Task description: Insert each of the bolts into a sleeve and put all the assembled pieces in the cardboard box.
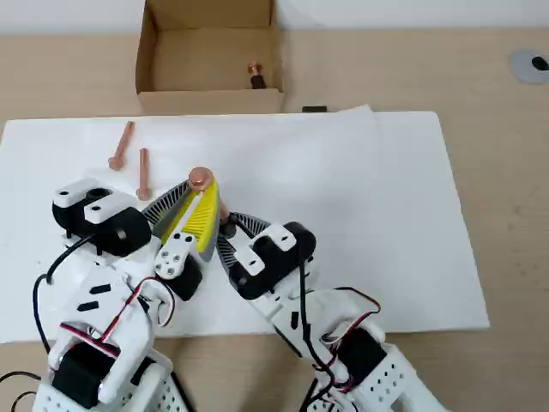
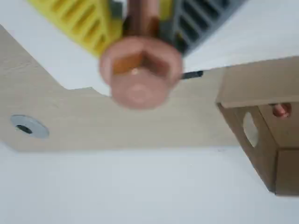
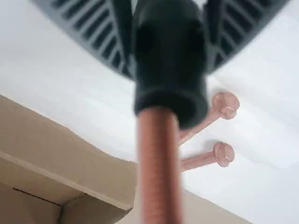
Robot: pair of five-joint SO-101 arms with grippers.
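Bolt, clamped in the left claw near the front of the cardboard box, pokes into the sleeve pinched in the right claw; any tilt between them could likely jam it or twist the sleeve free.

One copper bolt has its shaft entering the black sleeve. Left of it lie a loose bolt and, farther, a second bolt. An assembled piece sits inside the open cardboard box.

No readable text, no labels, no numbers, no signs, cardboard box plain, white sheet unmarked
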